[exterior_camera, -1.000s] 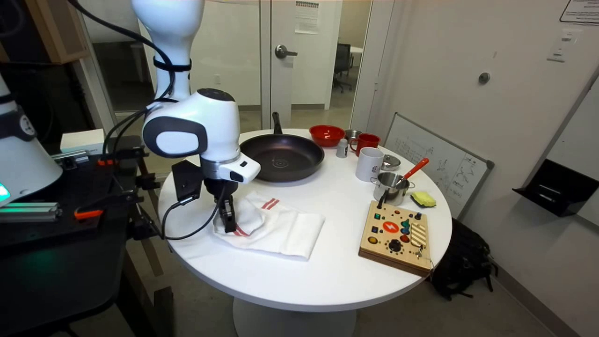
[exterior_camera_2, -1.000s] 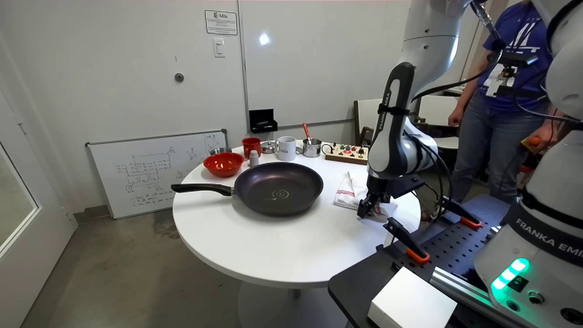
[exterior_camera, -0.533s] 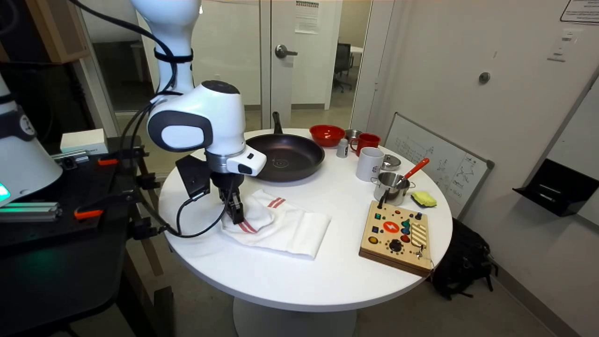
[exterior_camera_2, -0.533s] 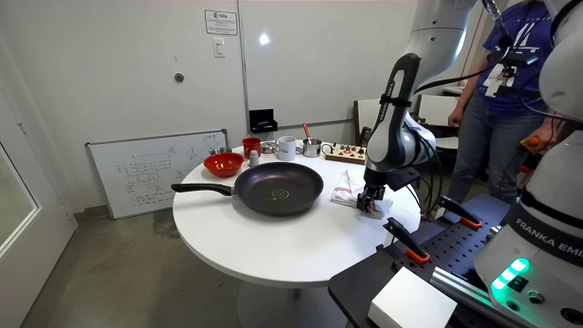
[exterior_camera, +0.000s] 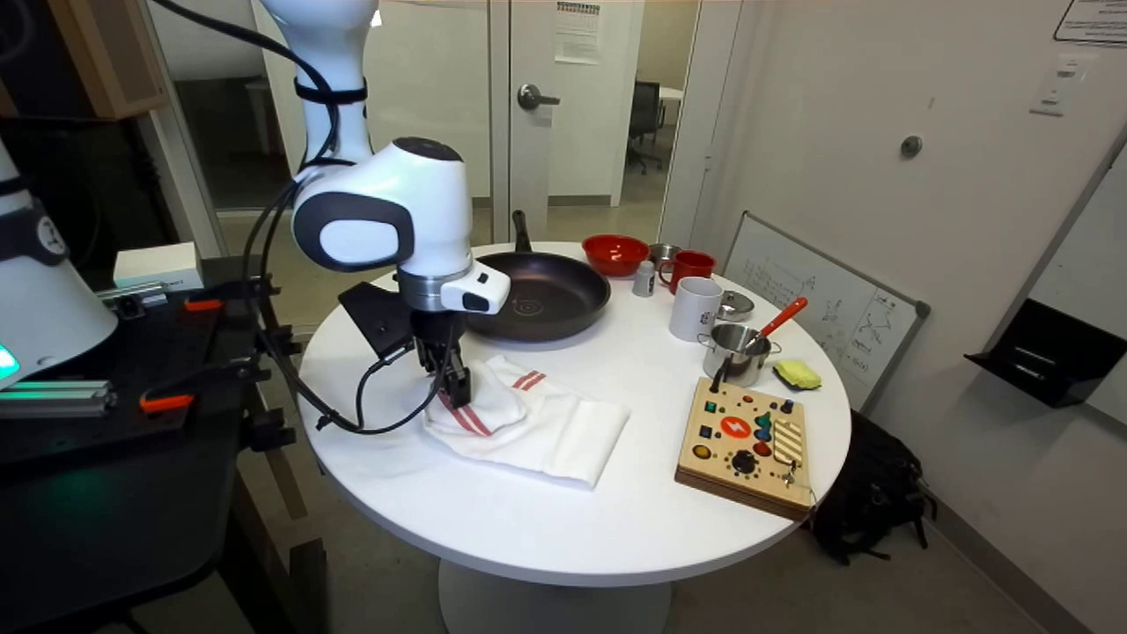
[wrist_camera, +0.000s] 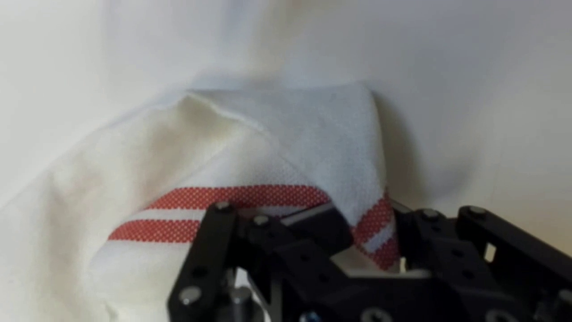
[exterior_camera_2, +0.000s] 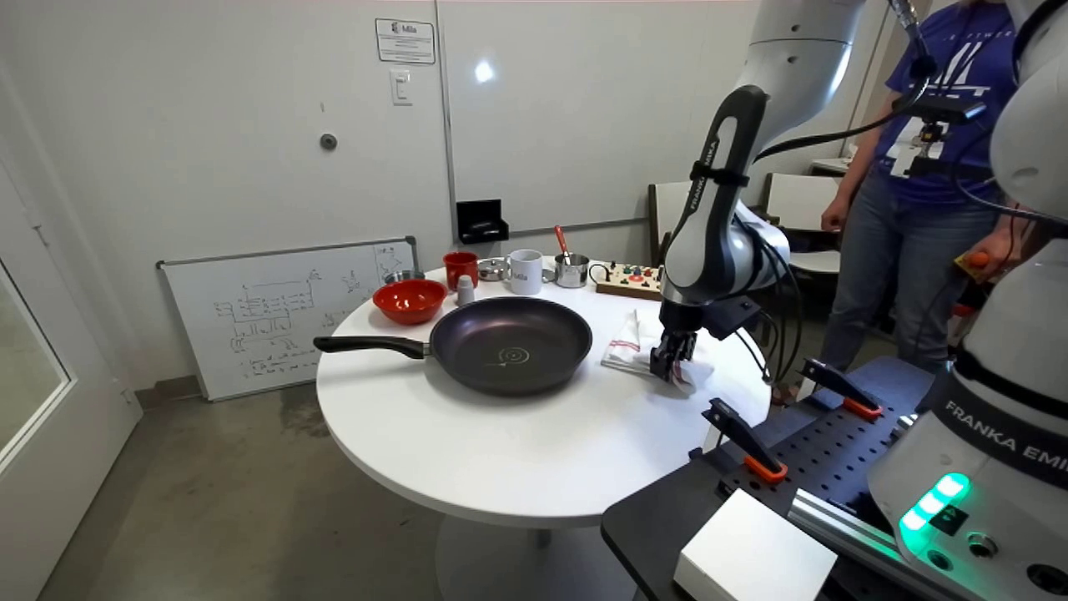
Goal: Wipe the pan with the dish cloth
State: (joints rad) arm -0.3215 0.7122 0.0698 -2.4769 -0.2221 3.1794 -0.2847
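One cloth lies on the table, near the pan but not touching it; it has just slid slightly closer, drawn by the gripper, so wiping seems near but not yet begun. The wrist view shows the fingers clamped on a striped fold, a grip also seen in both exterior views, which alone show the pan.

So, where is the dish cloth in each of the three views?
In an exterior view: dish cloth, below centre, slightly left.
In an exterior view: dish cloth, right of centre, slightly below.
In the wrist view: dish cloth, from the left edge past centre.
Shared landmark: the claw, closed on the dish cloth at its red stripes.
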